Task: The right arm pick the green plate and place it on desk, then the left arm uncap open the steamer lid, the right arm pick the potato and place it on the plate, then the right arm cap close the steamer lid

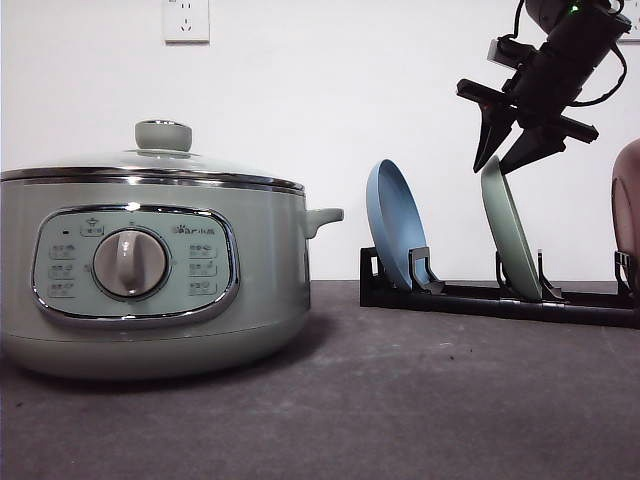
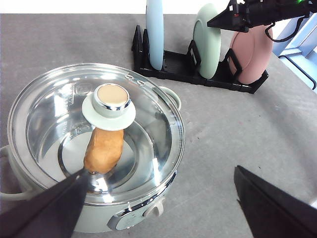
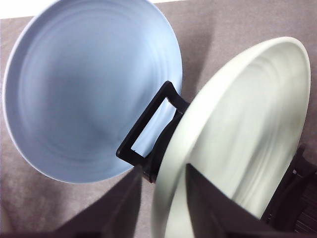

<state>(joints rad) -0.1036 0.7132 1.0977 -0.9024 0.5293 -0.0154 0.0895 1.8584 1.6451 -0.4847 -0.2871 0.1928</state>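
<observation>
The green plate [image 1: 508, 228], upright in the rack [image 1: 500, 296], is being straddled at its top rim by the right pincer [image 1: 505, 160], jaws parted, so closing is being called for next.

round clear glass steamer lid [image 2: 59, 124]: glossy, shiny steel rim | pale mint-green round plate [image 3: 242, 129]: smooth, matte | dark grey desk [image 1: 400, 400]: matte, faintly rough | black plastic rack [image 1: 500, 297]: dull
</observation>
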